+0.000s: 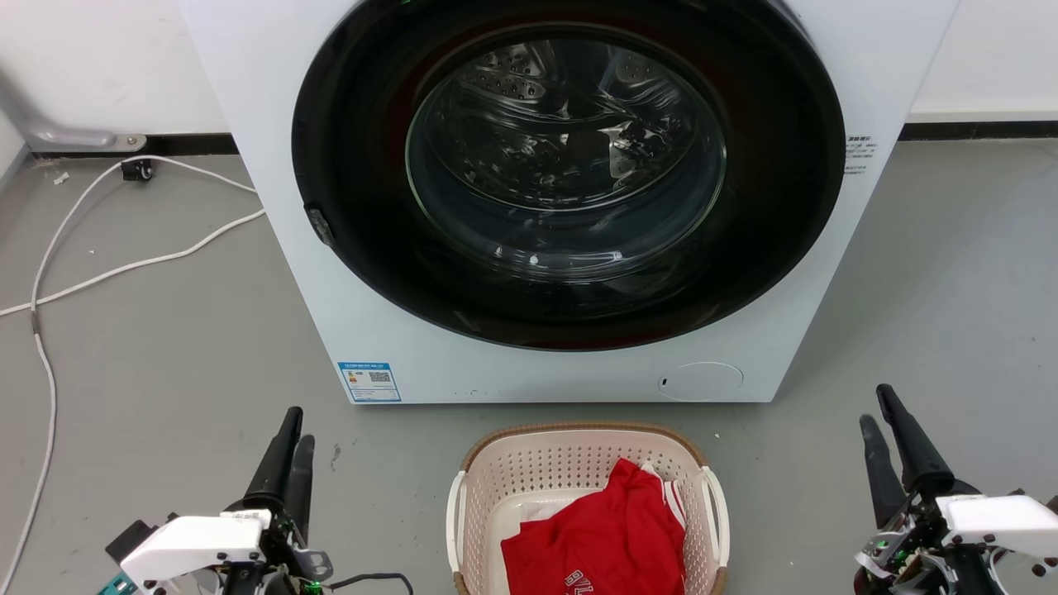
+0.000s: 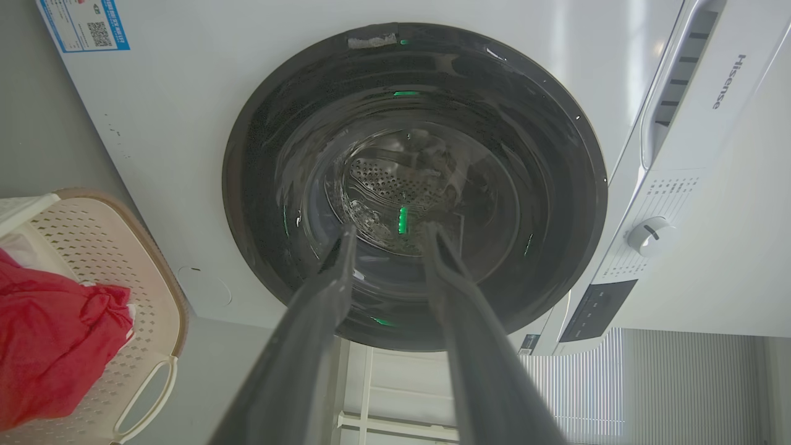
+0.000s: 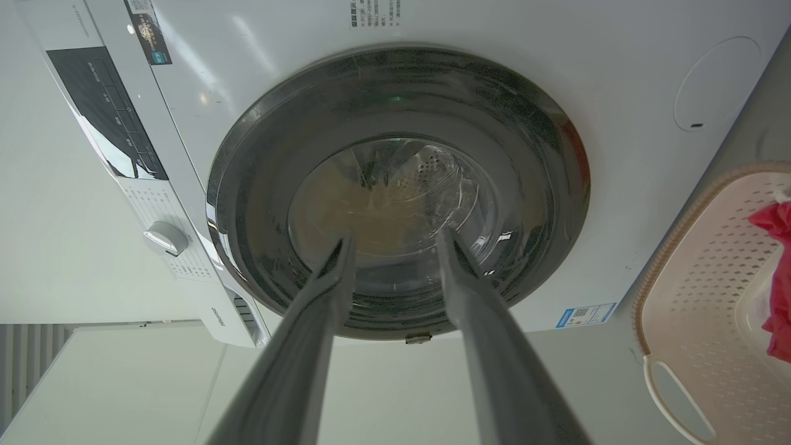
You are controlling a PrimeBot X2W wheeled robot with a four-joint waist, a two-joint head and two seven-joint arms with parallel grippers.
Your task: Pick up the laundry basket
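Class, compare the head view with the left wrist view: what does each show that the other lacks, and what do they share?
Head view's extras: white cables trailing across the grey floor, and the right gripper, jaws apart. Left wrist view's extras: the washer's white dial and dark control panel. Shared: white front-loading washing machine, cream perforated laundry basket, red garment.

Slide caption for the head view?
Cream perforated laundry basket, red garment inside, before white washing machine; left gripper, right gripper open.

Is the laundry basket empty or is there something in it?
Not empty: a red garment lies inside the laundry basket, leaving part of its cream floor bare.
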